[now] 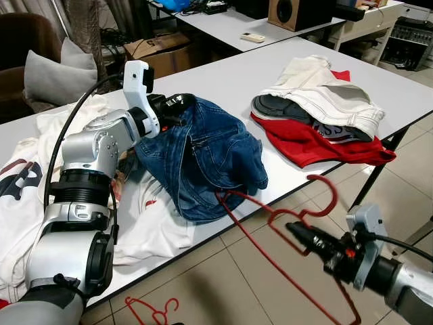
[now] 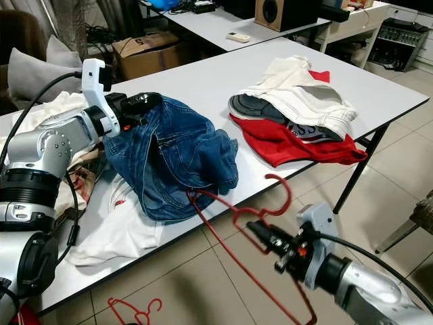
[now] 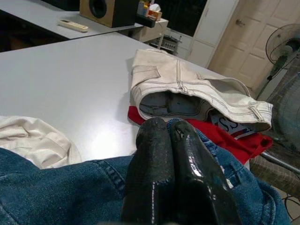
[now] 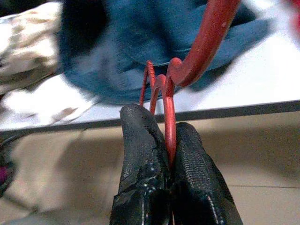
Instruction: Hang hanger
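You've got the right gripper (image 2: 260, 237) clamped on the red hanger (image 2: 233, 203), feeding it into the jeans (image 2: 172, 159) while the left gripper (image 2: 139, 103), pinched on denim, lifts them.

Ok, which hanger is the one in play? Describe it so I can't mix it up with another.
Start at the white table and go to its near edge, below the blue jeans. There the red hanger is clamped in the right pincer, one end tucked into the denim. The other red hanger lies on the floor tiles; this one is held off the ground.
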Controlling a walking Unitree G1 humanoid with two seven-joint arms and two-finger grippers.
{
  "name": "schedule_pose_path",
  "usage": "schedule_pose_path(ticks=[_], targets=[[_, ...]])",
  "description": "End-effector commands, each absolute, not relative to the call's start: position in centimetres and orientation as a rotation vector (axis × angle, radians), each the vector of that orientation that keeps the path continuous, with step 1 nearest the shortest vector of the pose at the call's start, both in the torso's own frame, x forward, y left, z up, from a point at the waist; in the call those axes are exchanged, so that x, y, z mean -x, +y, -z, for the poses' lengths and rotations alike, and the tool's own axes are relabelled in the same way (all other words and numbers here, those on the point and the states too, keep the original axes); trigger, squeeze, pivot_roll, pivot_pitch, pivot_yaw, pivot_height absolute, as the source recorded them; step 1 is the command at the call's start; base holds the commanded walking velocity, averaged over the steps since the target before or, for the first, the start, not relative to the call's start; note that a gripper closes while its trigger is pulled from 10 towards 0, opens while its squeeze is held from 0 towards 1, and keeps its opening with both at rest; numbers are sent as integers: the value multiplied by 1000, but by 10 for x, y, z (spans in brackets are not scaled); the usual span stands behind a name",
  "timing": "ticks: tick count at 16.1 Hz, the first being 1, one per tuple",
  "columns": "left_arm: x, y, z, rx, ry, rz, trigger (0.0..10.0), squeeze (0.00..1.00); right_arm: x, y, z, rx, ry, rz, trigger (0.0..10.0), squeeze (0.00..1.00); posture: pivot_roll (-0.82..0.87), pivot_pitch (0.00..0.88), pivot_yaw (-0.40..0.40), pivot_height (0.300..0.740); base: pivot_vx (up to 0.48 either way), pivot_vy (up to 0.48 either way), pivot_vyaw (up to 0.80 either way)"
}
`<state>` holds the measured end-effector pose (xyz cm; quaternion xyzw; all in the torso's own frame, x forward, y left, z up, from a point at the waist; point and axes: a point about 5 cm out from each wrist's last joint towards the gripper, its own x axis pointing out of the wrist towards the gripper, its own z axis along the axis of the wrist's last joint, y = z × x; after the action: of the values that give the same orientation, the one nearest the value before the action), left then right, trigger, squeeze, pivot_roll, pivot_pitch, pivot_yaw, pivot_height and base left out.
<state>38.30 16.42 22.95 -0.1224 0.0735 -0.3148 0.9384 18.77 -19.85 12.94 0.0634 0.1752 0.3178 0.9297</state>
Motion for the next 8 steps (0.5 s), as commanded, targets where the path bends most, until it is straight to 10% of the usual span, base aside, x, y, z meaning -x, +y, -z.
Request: schedule_pose_path(ticks=[1, 8], targets=[[-382, 170, -238, 218, 131, 631, 0, 0, -197, -209, -145, -116, 238, -578, 10000, 0, -222, 0, 118, 740, 0, 0, 0], [-380, 174, -215, 120, 197, 579, 0, 0, -188, -226, -191, -339, -78, -542, 10000, 0, -238, 0, 121, 740, 0, 0, 0]])
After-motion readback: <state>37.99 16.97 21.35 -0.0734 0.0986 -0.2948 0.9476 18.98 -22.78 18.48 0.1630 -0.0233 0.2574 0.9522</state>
